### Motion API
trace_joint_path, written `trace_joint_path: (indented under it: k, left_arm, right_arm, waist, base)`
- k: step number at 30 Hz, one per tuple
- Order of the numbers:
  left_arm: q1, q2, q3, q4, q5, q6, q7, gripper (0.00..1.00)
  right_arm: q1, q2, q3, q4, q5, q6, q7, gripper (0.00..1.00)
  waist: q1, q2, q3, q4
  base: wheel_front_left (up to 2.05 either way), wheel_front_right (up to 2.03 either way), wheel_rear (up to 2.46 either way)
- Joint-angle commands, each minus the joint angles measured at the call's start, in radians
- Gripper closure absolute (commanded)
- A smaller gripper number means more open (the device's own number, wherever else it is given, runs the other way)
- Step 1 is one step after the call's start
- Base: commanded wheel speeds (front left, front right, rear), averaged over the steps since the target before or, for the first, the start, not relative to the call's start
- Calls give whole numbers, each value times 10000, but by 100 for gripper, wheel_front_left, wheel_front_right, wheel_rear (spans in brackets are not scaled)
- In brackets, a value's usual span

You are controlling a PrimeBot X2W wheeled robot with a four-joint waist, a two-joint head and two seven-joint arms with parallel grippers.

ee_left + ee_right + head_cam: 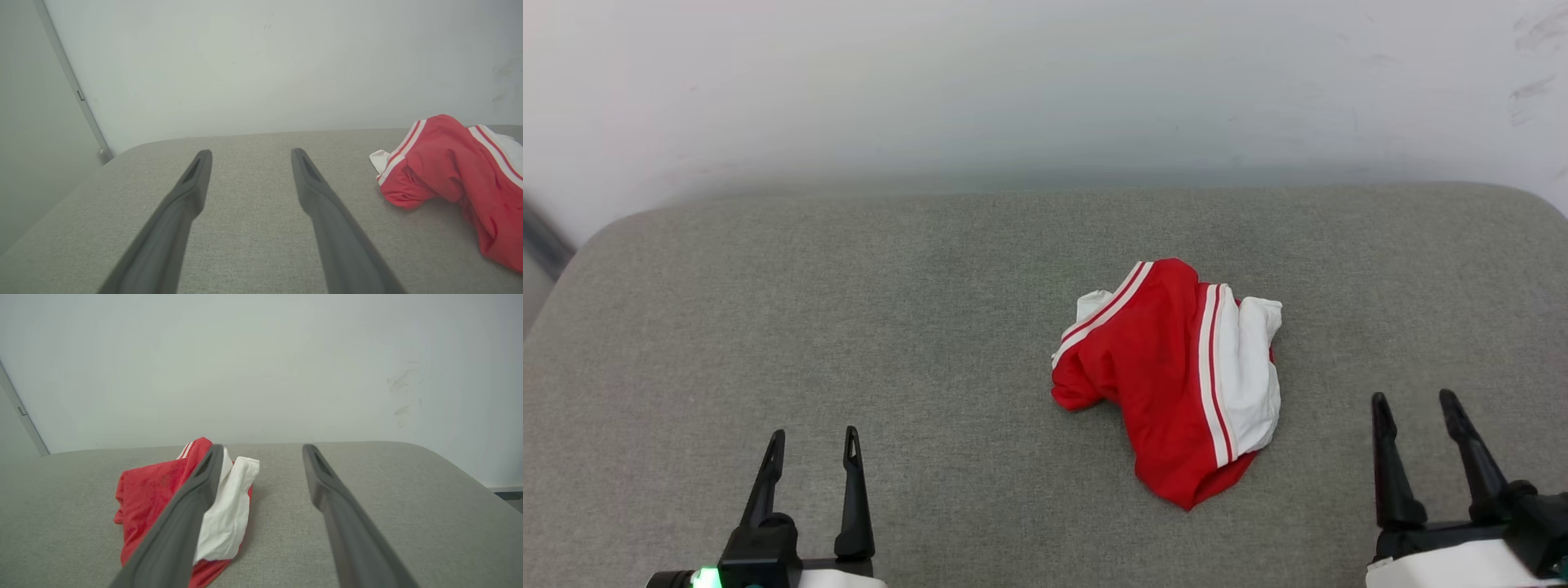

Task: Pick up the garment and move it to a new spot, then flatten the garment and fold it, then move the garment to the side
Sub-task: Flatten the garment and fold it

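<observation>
The garment [1172, 376] lies crumpled in a loose heap right of centre on the grey cushioned surface [849, 327]: red cloth, white sleeves, white-and-red stripe trim. At the lower left my left gripper [812, 445] stands open and empty, well to the left of the heap. My right gripper [1414, 406] is open and empty at the lower right, a short way right of the heap. In the left wrist view the garment [449, 175] sits right of my fingers [192, 192]. Seen from the right wrist, the garment [163, 490] lies partly behind my left-hand finger [196, 498].
A pale wall [1045, 82] rises just behind the surface's rounded far edge. A grey vertical strip [69, 77] runs down the wall at the far left corner. Bare grey surface stretches to the left of the heap and between the two grippers.
</observation>
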Motion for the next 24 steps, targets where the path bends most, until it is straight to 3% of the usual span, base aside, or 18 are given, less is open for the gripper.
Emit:
trace_joint_path:
  k: [1, 6, 13, 16, 18, 20, 24]
  left_arm:
    - [73, -70, 89, 26, 59, -74, -26, 0]
    - [4, -203, 239, 86, 166, -214, -26, 0]
    - [-234, -364, 382, 81, 274, -320, -26, 0]
    - [-317, -416, 425, 96, 314, -378, -26, 0]
    - [-348, -446, 467, 102, 322, -398, -26, 0]
    - [-354, -463, 523, 99, 319, -394, -25, 0]
    - [-379, -498, 609, 69, 351, -421, -27, 0]
  right_arm:
    - [-264, 12, -78, -88, 32, -5, -20, 0]
    - [-1188, 9, -319, -624, 63, -5, -20, 0]
    - [-3212, -53, 58, -1331, -1099, -5, -20, 0]
    - [-3982, -521, 637, -793, -1244, -7, -19, 0]
    - [-4597, -824, 1204, -290, -648, -7, -19, 0]
    - [-5154, -1503, 1917, 244, -444, -8, 47, 0]
    - [-6319, -2456, 3225, 951, 602, -7, 1159, 0]
  waist:
    - [0, 0, 8, 3]
    - [0, 0, 82, 35]
    - [0, 0, 348, 22]
    - [0, 0, 437, 15]
    - [0, 0, 482, -1]
    - [0, 0, 528, -44]
    - [0, 0, 666, -131]
  base:
    - [0, 0, 0]
    - [0, 0, 0]
    - [0, 0, 0]
    - [0, 0, 0]
    - [0, 0, 0]
    - [0, 0, 0]
    - [0, 0, 0]
